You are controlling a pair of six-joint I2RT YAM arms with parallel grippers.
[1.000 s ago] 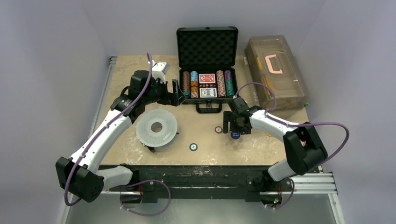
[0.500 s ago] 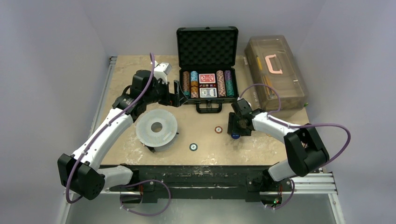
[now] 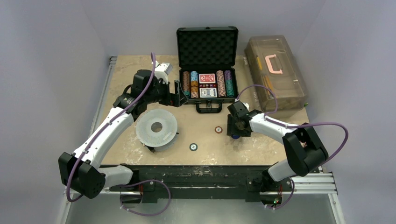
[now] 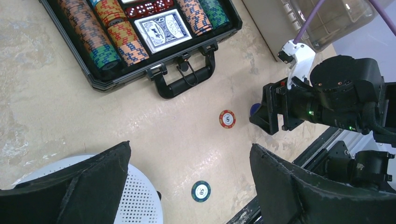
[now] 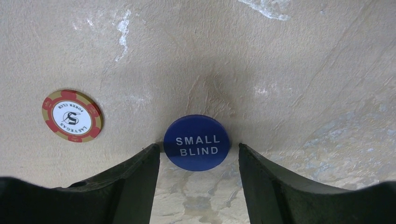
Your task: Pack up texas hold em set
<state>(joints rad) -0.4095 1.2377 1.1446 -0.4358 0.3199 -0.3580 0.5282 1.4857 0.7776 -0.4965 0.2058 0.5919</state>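
Top view: my right end effector (image 3: 235,131) is down on the tabletop (image 3: 130,74), right of a red chip (image 3: 218,129) and near the handle of the open black briefcase (image 3: 208,46). My left end effector (image 3: 179,94) hovers at the case's left edge, beyond the white disc (image 3: 157,127). A green chip (image 3: 193,146) lies loose nearer the bases. A second ago the blue button showed plainly below my right fingers. Now they cover it, and that wrist has shifted slightly left. The left arm has barely moved.

Left wrist view: my left end effector (image 4: 189,154) is spread wide and empty, high above the red chip (image 4: 227,118) and green chip (image 4: 201,191). The chip rows in the briefcase (image 4: 100,84) are filled.

Right wrist view: my fingers (image 5: 140,179) flank the blue "SMALL BLIND" button (image 5: 196,142), which lies flat. One pad seems to touch its rim, but I cannot tell whether it is pinched yet. To do this well, I judge I should keep the tips pressed low, squeeze evenly on the thin edge, then lift straight up so it does not skate away.
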